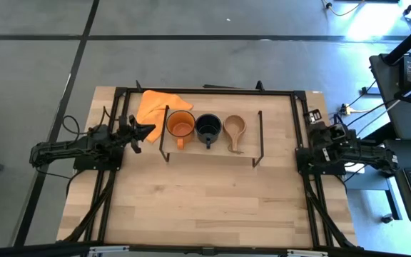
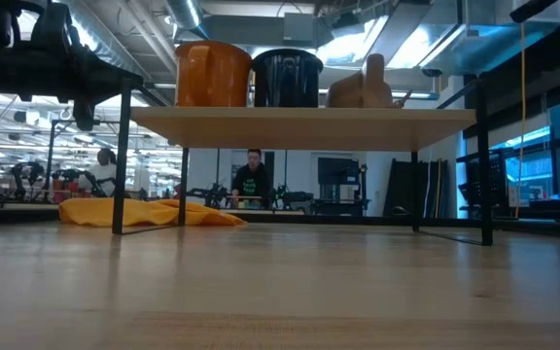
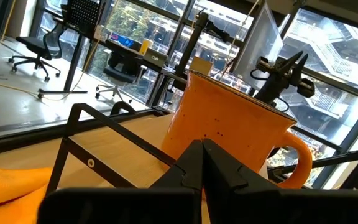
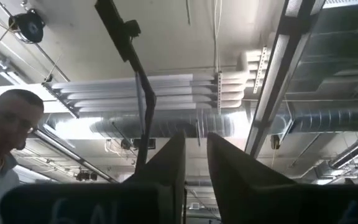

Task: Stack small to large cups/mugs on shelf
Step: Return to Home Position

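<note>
Three cups stand in a row on the shelf (image 1: 252, 139) (image 2: 299, 117): the orange mug (image 1: 180, 126) (image 2: 212, 74) (image 3: 235, 130) at its left end, the navy mug (image 1: 207, 127) (image 2: 287, 78) in the middle, and the tan wooden cup (image 1: 234, 128) (image 2: 363, 87) to the right. Their handles point toward the near edge. My left gripper (image 1: 148, 130) (image 3: 202, 152) is shut and hovers just left of the orange mug, pointing at it with a small gap between. My right gripper (image 4: 196, 146) rests folded at the table's right edge, pointing up, its fingers a narrow gap apart.
A flat orange cloth (image 1: 155, 106) (image 2: 144, 212) (image 3: 11, 180) lies on the table behind the shelf's left end. A black metal frame (image 1: 205, 91) runs around the tabletop. Bare wood spreads over the near half. People show in the room beyond (image 2: 253, 180) (image 4: 8, 130).
</note>
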Robot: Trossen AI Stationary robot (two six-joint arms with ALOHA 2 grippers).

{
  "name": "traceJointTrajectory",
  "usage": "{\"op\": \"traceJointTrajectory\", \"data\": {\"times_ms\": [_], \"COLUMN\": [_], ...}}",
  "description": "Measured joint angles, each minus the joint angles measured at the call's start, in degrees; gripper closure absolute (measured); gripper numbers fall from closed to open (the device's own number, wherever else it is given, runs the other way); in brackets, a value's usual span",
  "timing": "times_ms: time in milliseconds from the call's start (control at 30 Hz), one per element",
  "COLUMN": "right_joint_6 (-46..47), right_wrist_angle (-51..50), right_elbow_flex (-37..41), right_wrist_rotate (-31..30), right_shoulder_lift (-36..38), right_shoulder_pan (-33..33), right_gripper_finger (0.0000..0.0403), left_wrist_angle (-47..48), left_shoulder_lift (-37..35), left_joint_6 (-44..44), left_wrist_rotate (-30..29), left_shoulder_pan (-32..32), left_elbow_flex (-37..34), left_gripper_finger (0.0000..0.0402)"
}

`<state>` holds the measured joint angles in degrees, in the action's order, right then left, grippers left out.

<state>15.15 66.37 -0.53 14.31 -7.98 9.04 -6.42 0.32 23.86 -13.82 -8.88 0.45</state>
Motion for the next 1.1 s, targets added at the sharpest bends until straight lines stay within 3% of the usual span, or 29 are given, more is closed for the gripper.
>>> {"op": "traceJointTrajectory", "data": {"times_ms": [300,600,700,867,1100], "right_joint_6": [0.87,-0.7,-2.1,-13.71,-14.09], "right_wrist_angle": [-5.51,-35.59,-38.2,-44.21,-49.16], "right_elbow_flex": [-0.29,0.13,0.13,0.13,0.13], "right_wrist_rotate": [-1.63,4.87,5.59,11.71,12.36], "right_shoulder_lift": [-0.23,-1.17,-2.56,-4.53,-5.85], "right_shoulder_pan": [0.0,-0.63,-2.15,-4.91,-6.27], "right_gripper_finger": [0.0334,0.0334,0.0334,0.0334,0.0334], "left_wrist_angle": [-0.04,-0.02,-0.02,-0.04,-0.04], "left_shoulder_lift": [0.0,0.0,0.0,0.0,0.0], "left_joint_6": [0.07,0.04,0.04,0.02,0.02], "left_wrist_rotate": [0.01,0.02,0.0,0.0,0.0], "left_shoulder_pan": [0.02,0.02,0.02,0.03,0.02], "left_elbow_flex": [0.0,0.0,0.0,0.0,0.0], "left_gripper_finger": [0.0401,0.0401,0.0401,0.0401,0.0401]}}
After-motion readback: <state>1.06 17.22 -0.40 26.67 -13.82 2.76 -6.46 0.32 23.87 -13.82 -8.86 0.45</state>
